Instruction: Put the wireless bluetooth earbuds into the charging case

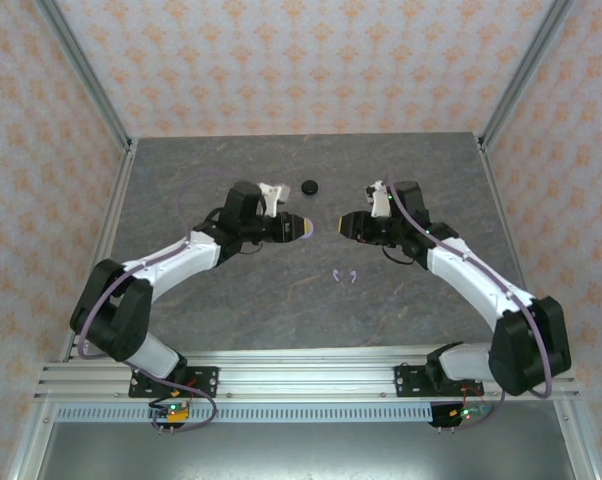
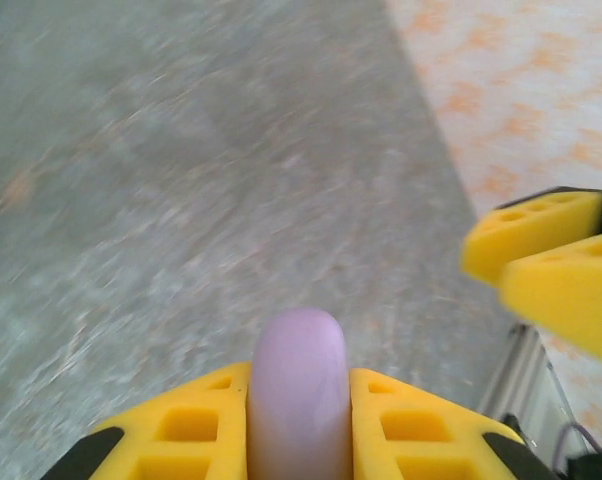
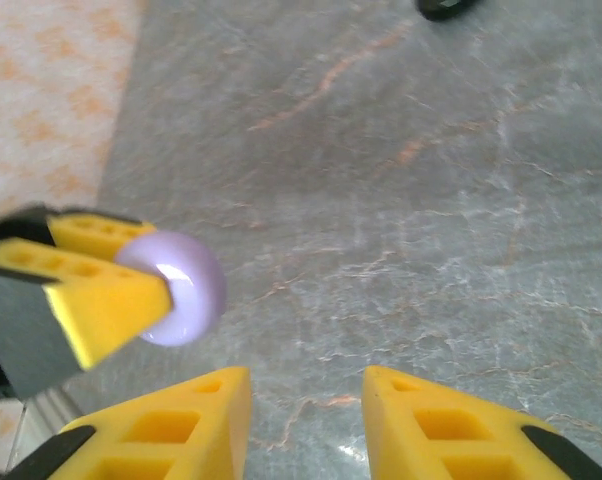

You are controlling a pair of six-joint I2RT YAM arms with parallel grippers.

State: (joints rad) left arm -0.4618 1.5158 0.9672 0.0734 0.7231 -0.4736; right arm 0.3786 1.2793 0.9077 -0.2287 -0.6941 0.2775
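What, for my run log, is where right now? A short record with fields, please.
left gripper: shut on the lavender case
right gripper: open, empty, facing the left gripper
lavender earbuds: two, lying side by side on the table, nearer the arm bases than the grippers
black case: on the table, beyond the grippers

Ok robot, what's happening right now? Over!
Left gripper shut on lavender case. Right gripper open, empty, facing it. Lavender earbuds on table, not in. Black case apart, not blocking.
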